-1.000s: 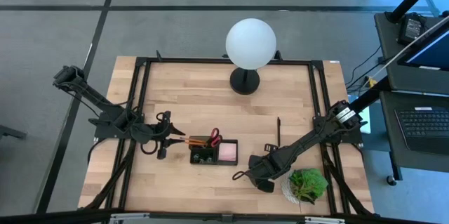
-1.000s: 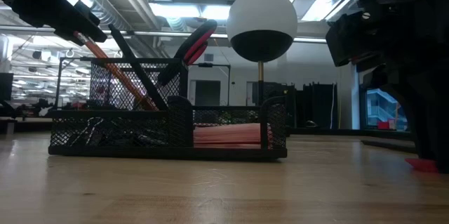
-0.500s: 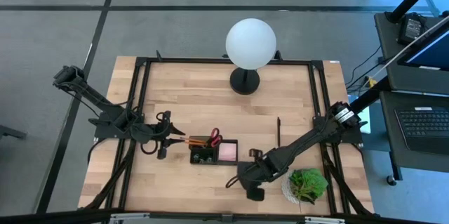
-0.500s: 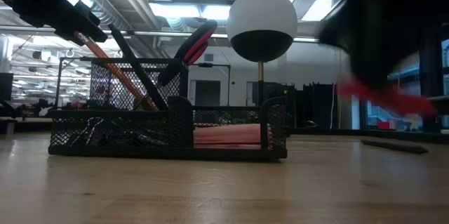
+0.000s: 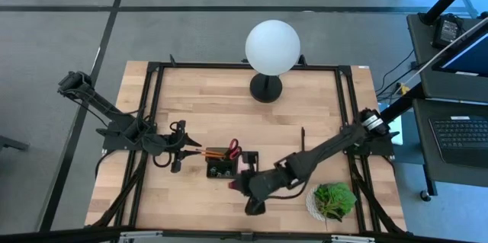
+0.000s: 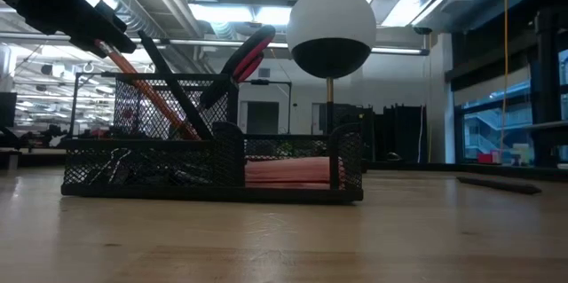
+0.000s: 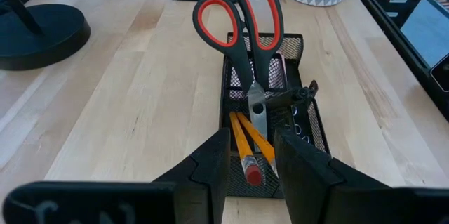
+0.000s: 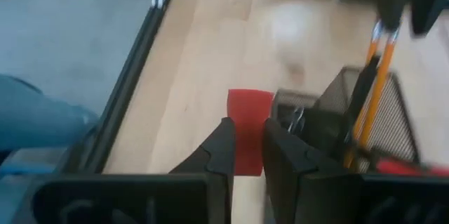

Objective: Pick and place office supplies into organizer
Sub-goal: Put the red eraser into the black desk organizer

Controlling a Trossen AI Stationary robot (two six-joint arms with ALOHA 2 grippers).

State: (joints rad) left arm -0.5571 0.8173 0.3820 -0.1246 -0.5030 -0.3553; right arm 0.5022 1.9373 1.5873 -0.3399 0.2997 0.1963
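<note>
The black mesh organizer (image 5: 231,165) (image 6: 213,163) sits near the table's middle. Red-handled scissors (image 7: 242,20), two orange pencils (image 7: 245,143) and a pink pad (image 6: 288,172) stand or lie in it. My left gripper (image 5: 194,152) (image 7: 251,136) is open at the organizer's left end, its fingers on either side of the pencils' upper ends. My right gripper (image 5: 238,184) (image 8: 248,124) is shut on the small red eraser (image 8: 249,108), just off the organizer's near side. A black pen (image 5: 302,142) lies on the table to the right. My right gripper pinches the red eraser (image 8: 250,112) between its two fingers, with part of the eraser sticking out past the fingertips. It is held beside the organizer's near corner (image 8: 295,108). It is well off the table.
The white globe lamp (image 5: 272,45) stands on its round black base (image 5: 266,88) toward the far edge. A green potted plant (image 5: 334,199) sits at the near right, beside my right arm. Bare wood lies left of the organizer and between it and the lamp.
My right gripper has moved toward the table's left along the near side, carrying the red eraser from near the plant up to the organizer's near side. It has passed out of the low view.
</note>
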